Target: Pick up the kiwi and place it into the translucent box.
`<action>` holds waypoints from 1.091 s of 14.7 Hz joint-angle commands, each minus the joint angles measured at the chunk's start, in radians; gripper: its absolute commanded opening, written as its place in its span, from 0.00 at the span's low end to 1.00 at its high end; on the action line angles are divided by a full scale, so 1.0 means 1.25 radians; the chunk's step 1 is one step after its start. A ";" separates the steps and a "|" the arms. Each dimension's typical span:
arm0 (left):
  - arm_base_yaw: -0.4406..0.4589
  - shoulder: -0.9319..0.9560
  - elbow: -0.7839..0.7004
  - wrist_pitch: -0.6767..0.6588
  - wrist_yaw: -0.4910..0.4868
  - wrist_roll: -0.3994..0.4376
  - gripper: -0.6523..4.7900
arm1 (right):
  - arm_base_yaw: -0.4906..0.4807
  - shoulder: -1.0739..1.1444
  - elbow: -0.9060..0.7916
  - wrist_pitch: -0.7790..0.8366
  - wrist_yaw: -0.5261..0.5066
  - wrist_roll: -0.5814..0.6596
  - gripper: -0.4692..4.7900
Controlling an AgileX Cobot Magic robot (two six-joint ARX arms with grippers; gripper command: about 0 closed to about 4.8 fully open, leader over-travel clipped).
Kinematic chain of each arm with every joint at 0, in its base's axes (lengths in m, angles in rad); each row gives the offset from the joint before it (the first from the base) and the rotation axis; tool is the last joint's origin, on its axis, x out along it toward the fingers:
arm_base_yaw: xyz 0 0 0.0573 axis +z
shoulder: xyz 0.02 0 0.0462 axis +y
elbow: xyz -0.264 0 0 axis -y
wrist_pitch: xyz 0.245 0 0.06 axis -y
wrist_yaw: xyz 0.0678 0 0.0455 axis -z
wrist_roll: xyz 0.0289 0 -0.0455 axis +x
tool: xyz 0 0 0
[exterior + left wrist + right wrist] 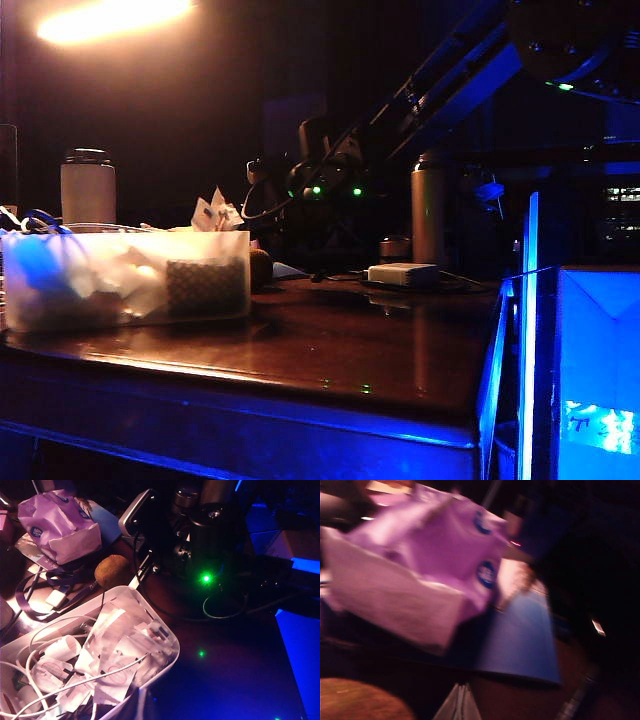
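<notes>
The kiwi lay on the dark polished wooden table, touching or just beside the outer wall of the translucent box. The right gripper hung close above and behind it, jaws pressed together on nothing; in the blurred right wrist view a brown rounded shape to the left of the jaws was probably the kiwi. The left gripper was out of the exterior view, its jaws shut on nothing. The room was dark, lit by blue glow and one orange lamp. The box's frosted plastic held crumpled white paper and cords. A crinkled paper bag stood beyond the fuzzy, egg-shaped fruit.
</notes>
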 commanded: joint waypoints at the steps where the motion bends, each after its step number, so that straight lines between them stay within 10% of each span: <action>1: 0.000 -0.002 0.003 0.002 0.004 -0.003 0.11 | 0.015 -0.002 0.003 -0.009 -0.066 -0.022 0.09; 16: 0.000 -0.002 0.003 0.001 0.004 -0.003 0.11 | 0.011 -0.053 0.004 -0.233 -0.021 -0.066 0.09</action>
